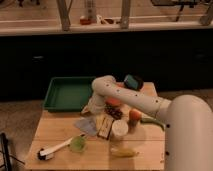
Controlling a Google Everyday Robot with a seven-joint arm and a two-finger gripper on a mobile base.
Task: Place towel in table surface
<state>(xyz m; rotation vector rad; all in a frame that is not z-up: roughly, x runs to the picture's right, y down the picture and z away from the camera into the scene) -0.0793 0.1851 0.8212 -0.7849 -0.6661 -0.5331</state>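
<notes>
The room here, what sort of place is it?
Probably a robot test lab: a wooden table crowded with household items beside a green tray, glass partitions behind. The tool sits low at the towel; fingers unclear.

Wooden table with green tray, towel, brush, banana, gripper low over it
</notes>
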